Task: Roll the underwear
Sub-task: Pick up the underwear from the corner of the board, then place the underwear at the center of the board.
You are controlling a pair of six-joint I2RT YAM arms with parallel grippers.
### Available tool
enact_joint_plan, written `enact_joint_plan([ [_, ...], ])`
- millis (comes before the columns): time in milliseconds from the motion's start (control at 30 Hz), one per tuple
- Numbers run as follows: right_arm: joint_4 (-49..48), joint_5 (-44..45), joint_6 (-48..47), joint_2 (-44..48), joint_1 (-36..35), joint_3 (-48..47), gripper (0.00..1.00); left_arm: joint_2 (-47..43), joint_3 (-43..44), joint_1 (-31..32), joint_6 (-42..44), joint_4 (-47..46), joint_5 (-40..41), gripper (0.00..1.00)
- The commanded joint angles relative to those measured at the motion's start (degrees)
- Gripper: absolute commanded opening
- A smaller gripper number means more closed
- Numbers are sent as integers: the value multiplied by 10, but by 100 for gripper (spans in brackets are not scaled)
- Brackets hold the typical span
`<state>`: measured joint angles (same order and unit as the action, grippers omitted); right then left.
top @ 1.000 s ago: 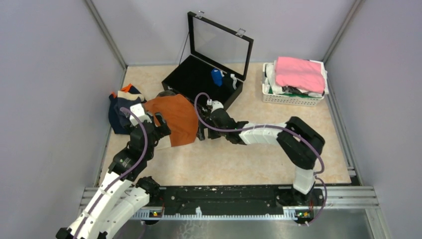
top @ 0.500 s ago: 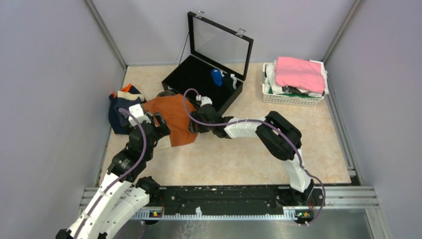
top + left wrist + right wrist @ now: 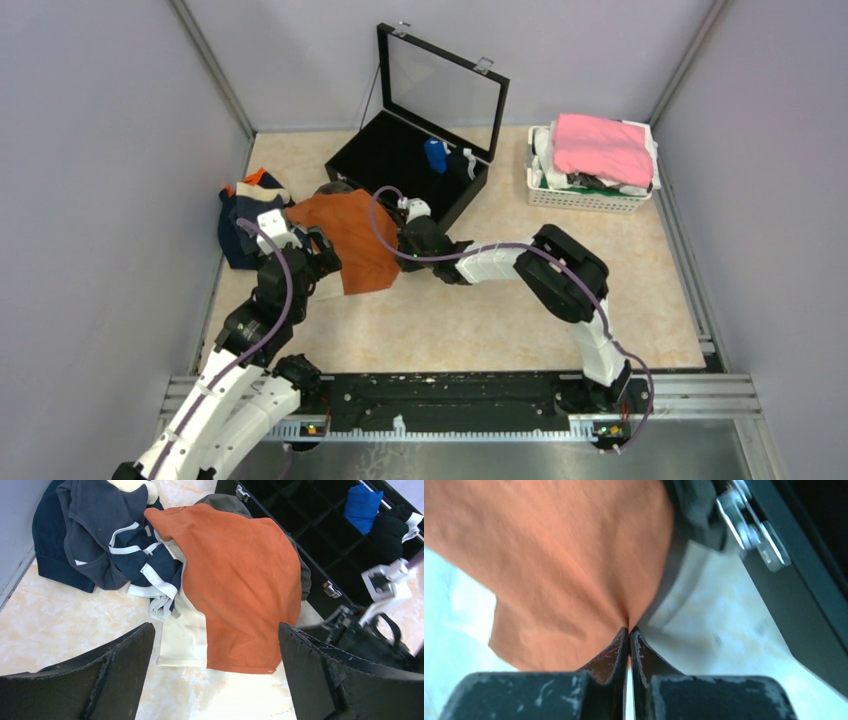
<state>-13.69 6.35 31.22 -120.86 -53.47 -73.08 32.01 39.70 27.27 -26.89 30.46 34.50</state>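
The rust-orange brief [image 3: 345,240] lies spread flat on the left half of the marble-patterned table [image 3: 480,320], at about 10 o'clock from the table's middle. Its 3 o'clock edge is pinched between the fingers of the right gripper [image 3: 629,630] – the jaws are pressed together with a fold of orange cloth puckered at their tips. In the left wrist view the orange brief's own pale cream panel shows at its near left, and a grey-olive cloth [image 3: 225,501] shows beneath its far edge.

At 9 o'clock of the orange brief sits a heap of navy briefs with white trim [image 3: 125,555], touching it and partly tucked under it.

The left gripper [image 3: 305,255] hovers at about 9 o'clock of the orange brief, jaws spread wide and holding nothing – its two black fingers frame the cloth in its own wrist view.

At 1 o'clock of the brief stands an open black case [image 3: 400,160], its glass lid tilted up, with a blue roll [image 3: 436,155] in one of its compartments. Toward the table's 2 o'clock corner, well apart, a white basket [image 3: 590,195] holds a folded pink cloth [image 3: 600,145] on top of other laundry.
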Motion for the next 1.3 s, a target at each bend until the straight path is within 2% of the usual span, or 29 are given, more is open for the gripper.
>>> enact_joint_plan([
  [0,-55,-6,-40,114,-4,90,0,-3,16,-4,0,-13,0,99],
  [100,-72,-11,-50,210,-4,165,0,-1,16,-4,0,-14,0,99],
  [267,-33,1,-61,385,-4,264,0,2,15,-5,2,-17,-5,99],
  [467,95,59,-72,557,-4,326,0,9,16,-6,4,-17,-7,99],
  [633,253,140,-110,666,13,294,0,14,15,-7,7,-24,-18,99],
  [733,326,132,-160,681,61,236,0,18,17,-8,8,-25,-22,99],
  [833,366,142,-226,657,103,171,0,18,16,-8,7,-24,-23,99],
  [1033,435,196,-349,565,123,10,0,16,15,-8,6,-23,-23,99],
  [1167,468,170,-367,546,123,-59,0,16,16,-8,6,-22,-21,99],
  [1267,496,115,-339,552,117,-64,0,14,14,-8,5,-23,-21,99],
])
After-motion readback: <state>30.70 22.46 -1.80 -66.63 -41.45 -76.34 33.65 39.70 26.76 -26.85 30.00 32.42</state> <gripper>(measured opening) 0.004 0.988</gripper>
